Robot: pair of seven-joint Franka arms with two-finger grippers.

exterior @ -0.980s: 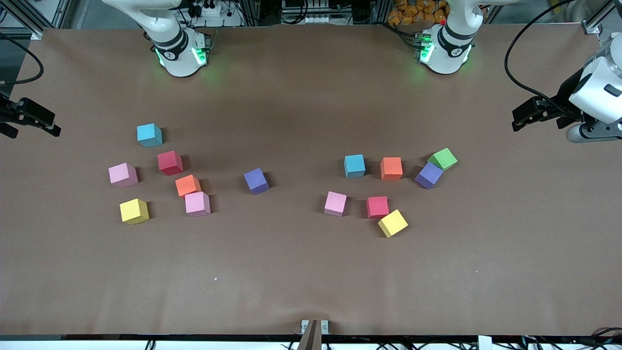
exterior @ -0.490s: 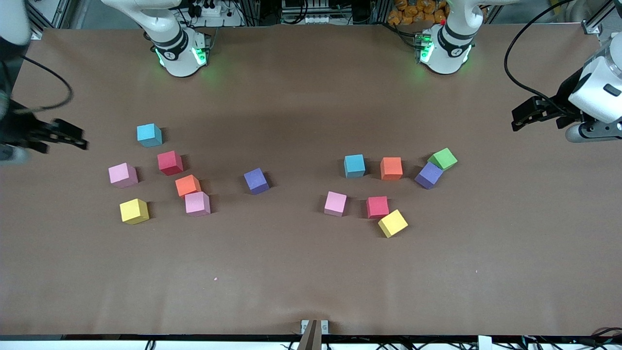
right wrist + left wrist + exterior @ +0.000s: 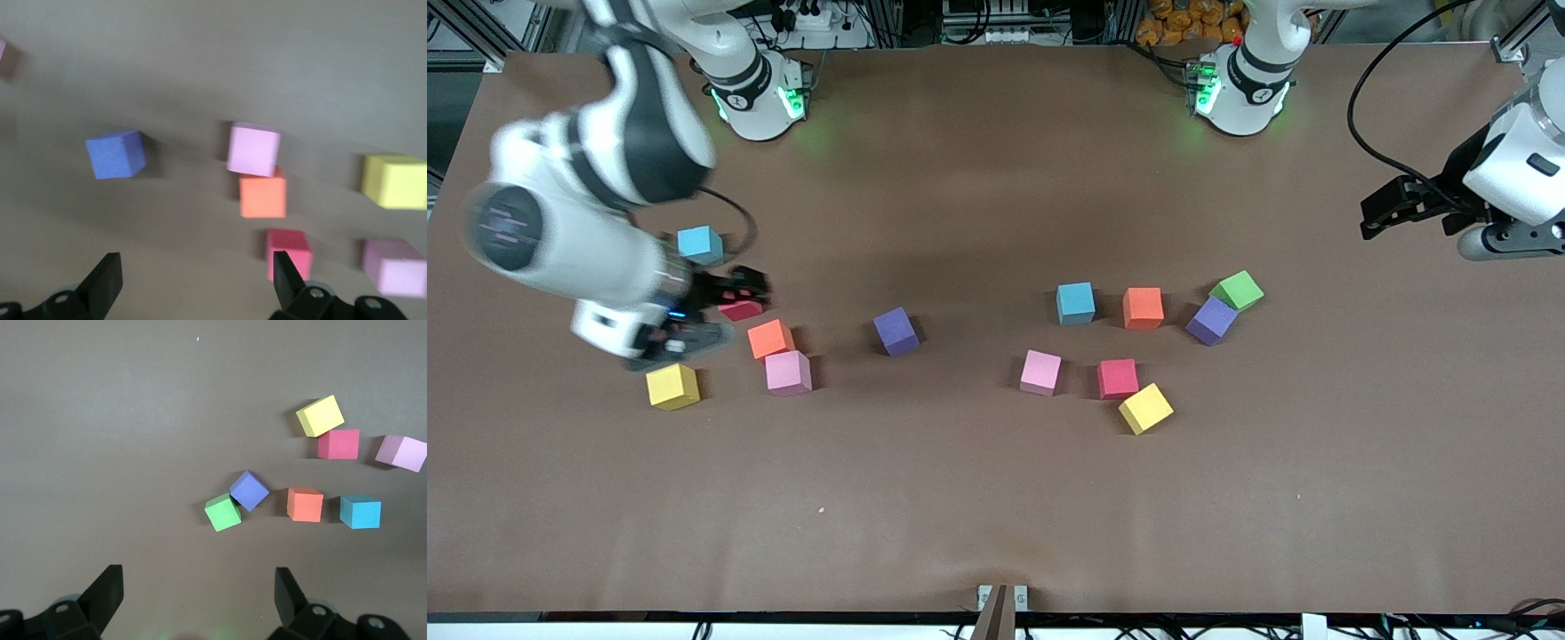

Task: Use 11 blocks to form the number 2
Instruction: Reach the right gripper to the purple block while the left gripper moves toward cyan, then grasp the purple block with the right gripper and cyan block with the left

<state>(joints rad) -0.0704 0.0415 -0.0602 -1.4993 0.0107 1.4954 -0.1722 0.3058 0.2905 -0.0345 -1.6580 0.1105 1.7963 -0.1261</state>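
The blocks lie loose in two groups. Toward the right arm's end are a sky blue block [image 3: 699, 244], a red one [image 3: 740, 310], orange [image 3: 770, 339], pink [image 3: 788, 372], yellow [image 3: 672, 386] and purple [image 3: 895, 331]. My right gripper [image 3: 745, 286] is open over the red block [image 3: 289, 252]; its arm hides another pink block [image 3: 395, 267]. Toward the left arm's end are sky blue [image 3: 1075, 303], orange [image 3: 1143, 308], purple [image 3: 1211, 320], pink [image 3: 1040, 372], red [image 3: 1117, 379] and yellow [image 3: 1145, 408] blocks. My left gripper [image 3: 1383, 213] waits open and empty, up beside that group.
A green cube [image 3: 1237, 290] touches the purple block at the left arm's end; it also shows in the left wrist view [image 3: 223, 513]. The brown table [image 3: 996, 498] is bare nearer the front camera.
My right arm has swung in from the table's end and now hangs over the red block, covering the pink block beside it. The left arm and all blocks have not moved.
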